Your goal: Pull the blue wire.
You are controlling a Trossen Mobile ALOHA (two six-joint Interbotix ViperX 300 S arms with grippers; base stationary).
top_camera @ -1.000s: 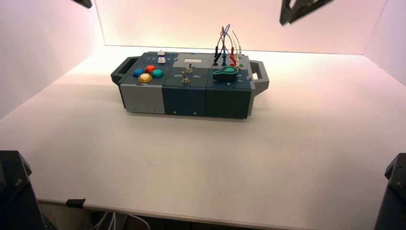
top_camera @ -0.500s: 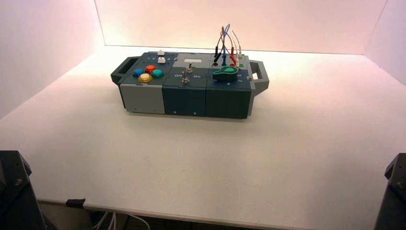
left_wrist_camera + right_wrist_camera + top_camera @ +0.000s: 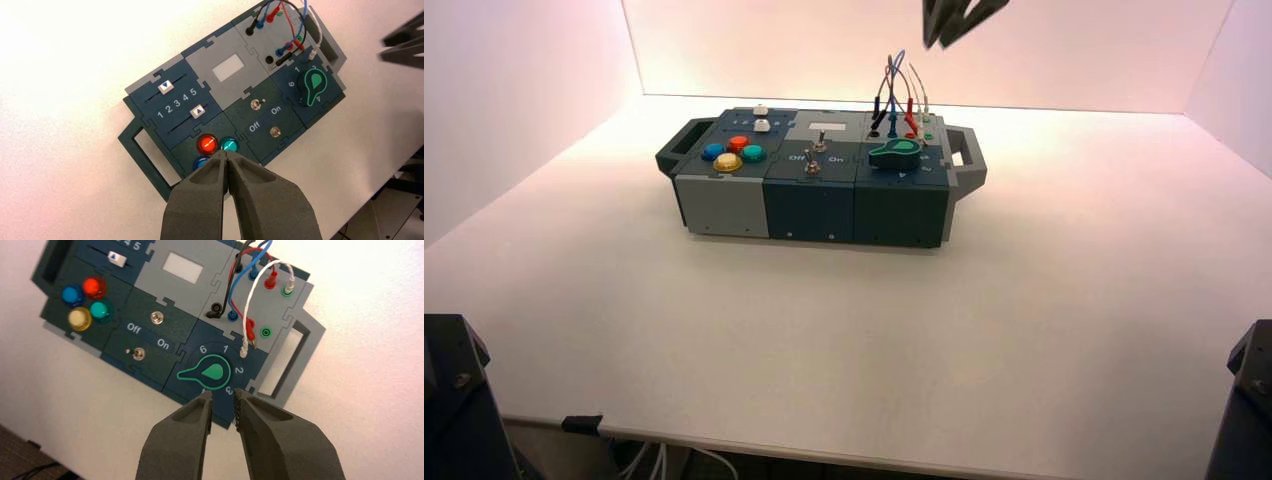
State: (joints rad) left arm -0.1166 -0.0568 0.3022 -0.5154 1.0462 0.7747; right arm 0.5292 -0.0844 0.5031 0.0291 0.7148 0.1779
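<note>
The right hand (image 3: 946, 42) is hanging in the air above and behind the box (image 3: 809, 210), near the wire panel, its two fingers (image 3: 192, 412) standing somewhat apart with nothing between them. The left hand (image 3: 225, 155) is waiting over the button end, closed and empty. The blue wire (image 3: 239, 287) is looping up from the pale grey panel at the box's right end, among the black, red and white leads, with a blue plug (image 3: 232, 316) sitting at its near end. The step in hand seems to be the approach; the next move is likely calling for lowering the right hand over that plug and closing on it without catching its neighbours. The right wrist view is showing the green knob's (image 3: 213, 371) pointer and the separate sockets, while the high view is showing how tall the loops are standing; only the left wrist view is showing both sliders' positions plainly.
</note>
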